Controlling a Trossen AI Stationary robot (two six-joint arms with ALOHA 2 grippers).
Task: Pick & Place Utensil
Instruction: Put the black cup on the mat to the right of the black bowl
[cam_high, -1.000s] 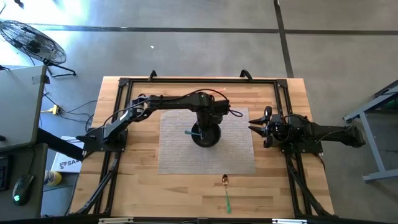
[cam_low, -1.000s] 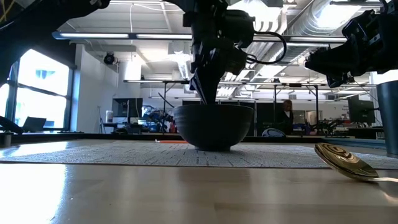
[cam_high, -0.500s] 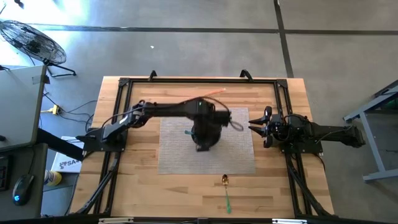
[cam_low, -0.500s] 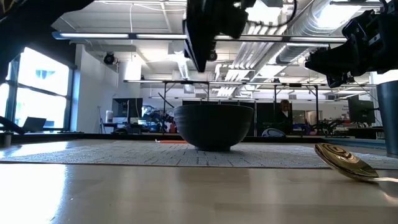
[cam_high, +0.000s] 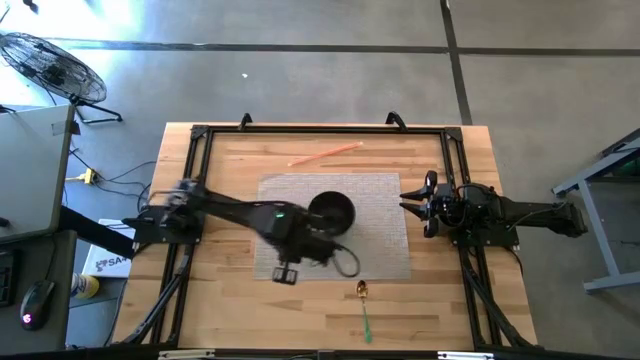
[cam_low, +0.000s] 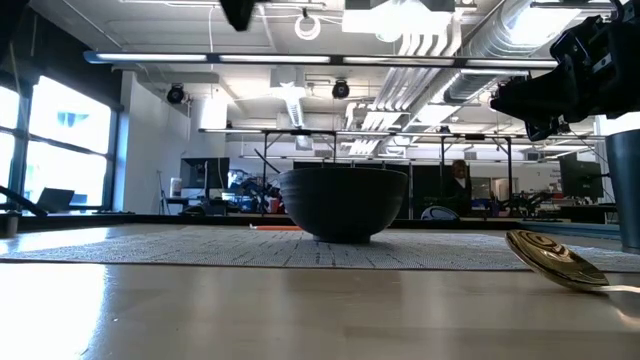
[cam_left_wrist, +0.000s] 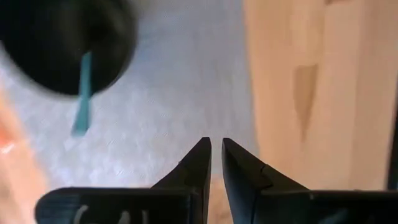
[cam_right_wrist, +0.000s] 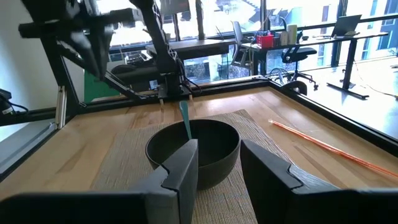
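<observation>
A dark bowl (cam_high: 332, 212) stands on the grey woven mat (cam_high: 385, 250). It also shows in the low view (cam_low: 343, 205) and the right wrist view (cam_right_wrist: 205, 149). A teal utensil (cam_left_wrist: 81, 93) has one end in the bowl and leans on the rim, its other end sticking out over the mat (cam_right_wrist: 185, 119). A gold spoon with a green handle (cam_high: 363, 305) lies on the wood near the front edge (cam_low: 552, 260). My left gripper (cam_high: 286, 272) hangs above the mat's near left corner, empty, with only a narrow gap between its fingers (cam_left_wrist: 215, 144). My right gripper (cam_high: 405, 205) waits open at the mat's right edge (cam_right_wrist: 219, 155).
An orange stick (cam_high: 325, 153) lies on the wood beyond the mat's far edge (cam_right_wrist: 323, 148). A black frame (cam_high: 200, 135) runs around the table top. Bare wood lies between the mat and the near edge, left of the spoon.
My left gripper has risen out of the bowl and swung toward the table's near edge and left, ending above the mat's near left corner. The teal utensil has stayed in the bowl, leaning on the rim. The bowl and the spoon have not moved.
</observation>
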